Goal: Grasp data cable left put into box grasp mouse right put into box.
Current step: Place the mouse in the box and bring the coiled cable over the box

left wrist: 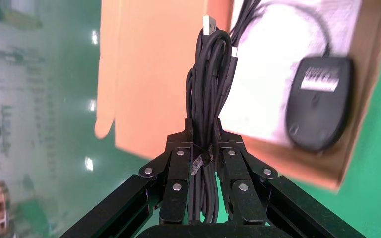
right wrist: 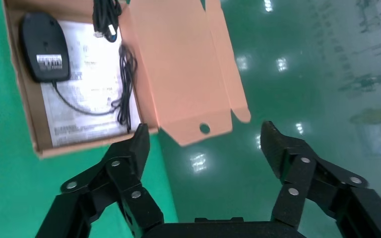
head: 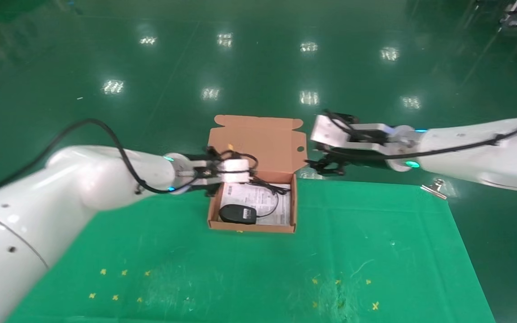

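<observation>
The salmon-orange box (head: 251,227) stands open at the table's far middle, its lid (head: 258,143) raised behind it. The black mouse (head: 238,214) lies inside on the white sheet, and its thin cord (head: 272,190) curls beside it. My left gripper (head: 213,179) hovers over the box's far left corner. In the left wrist view it (left wrist: 203,131) is shut on the data cable (left wrist: 209,84), a black looped bundle held above the box. My right gripper (head: 326,167) is open and empty, just right of the lid beyond the table's far edge. The right wrist view shows the mouse (right wrist: 44,47) and the cable's plug ends (right wrist: 104,17).
A green cloth (head: 258,269) covers the table, with small yellow marks near the front. A metal binder clip (head: 433,187) sits at the cloth's far right corner. Shiny green floor lies beyond the far edge.
</observation>
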Controlling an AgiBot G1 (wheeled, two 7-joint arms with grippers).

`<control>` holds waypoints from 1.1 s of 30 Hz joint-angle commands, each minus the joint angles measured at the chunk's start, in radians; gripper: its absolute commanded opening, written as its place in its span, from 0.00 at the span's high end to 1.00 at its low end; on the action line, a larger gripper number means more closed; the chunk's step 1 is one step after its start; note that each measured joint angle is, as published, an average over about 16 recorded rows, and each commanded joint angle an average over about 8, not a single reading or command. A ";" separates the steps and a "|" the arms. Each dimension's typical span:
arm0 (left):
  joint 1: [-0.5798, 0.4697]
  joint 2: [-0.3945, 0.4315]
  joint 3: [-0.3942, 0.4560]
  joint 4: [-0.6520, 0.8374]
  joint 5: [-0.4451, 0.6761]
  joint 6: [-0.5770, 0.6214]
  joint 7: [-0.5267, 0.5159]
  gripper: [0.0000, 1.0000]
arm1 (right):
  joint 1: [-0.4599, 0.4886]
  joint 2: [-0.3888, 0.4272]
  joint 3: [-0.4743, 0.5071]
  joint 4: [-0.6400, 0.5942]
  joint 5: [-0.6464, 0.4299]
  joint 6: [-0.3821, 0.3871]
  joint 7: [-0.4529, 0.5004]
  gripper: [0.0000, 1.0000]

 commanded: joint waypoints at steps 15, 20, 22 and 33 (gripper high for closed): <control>0.024 0.019 0.140 -0.005 -0.287 -0.103 0.163 0.65 | 0.011 0.138 -0.055 0.201 -0.115 0.024 0.210 0.00; 0.018 0.020 0.167 0.005 -0.334 -0.099 0.175 0.03 | 0.012 0.147 -0.064 0.225 -0.135 0.030 0.237 0.00; 0.018 0.020 0.171 0.009 -0.342 -0.098 0.175 0.00 | 0.013 0.149 -0.066 0.229 -0.138 0.031 0.240 0.00; 0.017 0.005 0.166 -0.011 -0.335 -0.095 0.175 0.00 | 0.013 0.146 -0.065 0.223 -0.134 0.031 0.236 0.00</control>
